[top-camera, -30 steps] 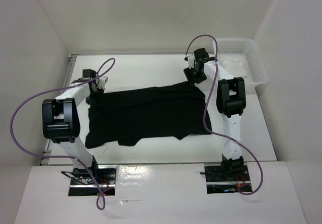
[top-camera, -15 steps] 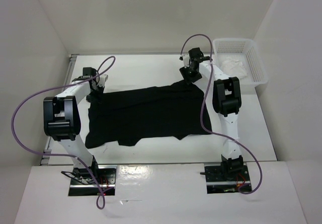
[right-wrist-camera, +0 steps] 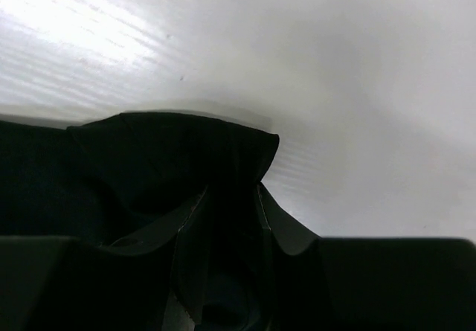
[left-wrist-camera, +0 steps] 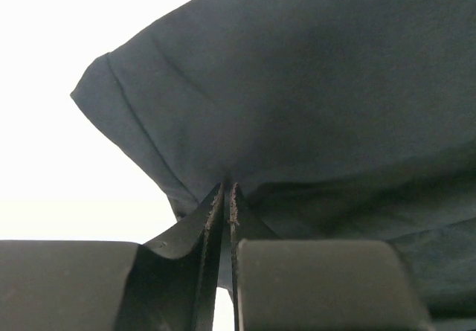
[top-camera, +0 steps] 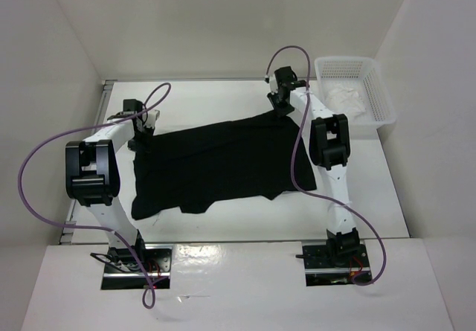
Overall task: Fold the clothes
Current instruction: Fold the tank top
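Right pincer (right-wrist-camera: 230, 191) farther back — T-shirt (top-camera: 216, 164) corner apparently inside

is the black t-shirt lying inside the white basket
No, the black T-shirt lies spread on the table, outside the white basket at the far right, which holds white fabric.

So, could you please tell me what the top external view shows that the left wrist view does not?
Only the top external view shows the whole black short-sleeved T-shirt spread on the white table, the right gripper at its far right corner, and the white plastic mesh basket holding white fabric. Only the left wrist view shows the stitched hem, with the left gripper pinched shut on it. Both show the shirt and that gripper.
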Robot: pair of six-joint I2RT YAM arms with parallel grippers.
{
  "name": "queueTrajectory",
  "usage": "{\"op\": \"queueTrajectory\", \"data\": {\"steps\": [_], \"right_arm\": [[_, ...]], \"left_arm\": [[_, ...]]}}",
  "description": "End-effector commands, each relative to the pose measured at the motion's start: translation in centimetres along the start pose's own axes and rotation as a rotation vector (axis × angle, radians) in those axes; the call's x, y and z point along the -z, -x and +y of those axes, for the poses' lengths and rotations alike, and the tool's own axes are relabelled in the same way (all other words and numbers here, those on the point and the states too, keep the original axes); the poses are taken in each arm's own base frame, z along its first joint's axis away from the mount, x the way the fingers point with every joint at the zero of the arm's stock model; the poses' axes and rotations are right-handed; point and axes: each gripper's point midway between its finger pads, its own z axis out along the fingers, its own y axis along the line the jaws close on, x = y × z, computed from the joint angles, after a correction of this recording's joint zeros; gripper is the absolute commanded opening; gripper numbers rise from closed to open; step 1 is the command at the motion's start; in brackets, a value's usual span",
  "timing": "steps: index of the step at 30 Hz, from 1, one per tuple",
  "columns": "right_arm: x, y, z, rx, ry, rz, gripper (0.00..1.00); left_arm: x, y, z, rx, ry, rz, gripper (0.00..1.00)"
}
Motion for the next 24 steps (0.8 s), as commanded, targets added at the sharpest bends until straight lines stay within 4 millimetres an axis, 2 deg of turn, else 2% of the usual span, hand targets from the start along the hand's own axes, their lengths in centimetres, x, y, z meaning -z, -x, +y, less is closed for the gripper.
{"op": "queueTrajectory", "data": {"steps": [1, 2, 3, 6, 7, 10, 12, 13, 14, 15, 19, 21, 22, 24], "right_arm": [[-0.6, 0.7, -2.4, -0.047, -0.095, -0.013, 0.34], [-1.0, 0.1, -2.4, -0.046, -0.101, 0.008, 0.34], [-0.7, 0.3, -3.3, -0.064, -0.123, 0.001, 0.34], [-1.0, 0.3, -3.4, -0.087, -0.135, 0.005, 0.34], [-0.8, 0.5, -4.2, -0.095, -0.152, 0.0, 0.35], [-0.5, 0.9, -4.3, -0.105, -0.154, -0.008, 0.35], [-0.3, 1.0, -4.3, -0.105, -0.154, -0.008, 0.35], [-0.1, 1.6, -4.1, -0.106, -0.134, -0.026, 0.35], [-0.1, 1.4, -3.8, -0.105, -0.121, -0.018, 0.35], [0.1, 1.6, -3.7, -0.105, -0.111, -0.02, 0.35], [0.1, 1.5, -3.1, -0.104, -0.076, -0.018, 0.35], [0.5, 1.9, -3.1, -0.104, -0.078, -0.027, 0.35], [0.5, 1.9, -3.0, -0.095, -0.067, -0.029, 0.35], [0.5, 2.1, -2.5, -0.087, -0.063, -0.03, 0.35]], "left_arm": [[0.2, 1.4, 0.7, 0.018, 0.02, -0.036, 0.13], [0.5, 1.8, 1.0, 0.031, 0.033, -0.051, 0.13], [0.5, 1.8, 1.0, 0.031, 0.033, -0.051, 0.14], [0.5, 2.0, 1.0, 0.04, 0.035, -0.06, 0.17], [0.5, 2.0, 0.9, 0.05, 0.035, -0.061, 0.17], [0.6, 2.6, 1.2, 0.06, 0.048, -0.078, 0.17], [1.6, 3.6, 2.0, 0.093, 0.075, -0.127, 0.18], [2.0, 4.0, 2.3, 0.104, 0.091, -0.146, 0.21], [2.3, 4.6, 3.2, 0.127, 0.113, -0.175, 0.27], [2.8, 5.0, 3.7, 0.151, 0.121, -0.193, 0.36], [3.2, 7.4, 3.4, 0.157, 0.078, -0.253, 0.57], [2.0, 7.5, 3.1, 0.165, 0.053, -0.229, 0.62], [1.9, 8.3, 3.1, 0.164, 0.044, -0.24, 0.63], [0.7, 8.2, 3.1, 0.164, 0.039, -0.217, 0.63]]}}
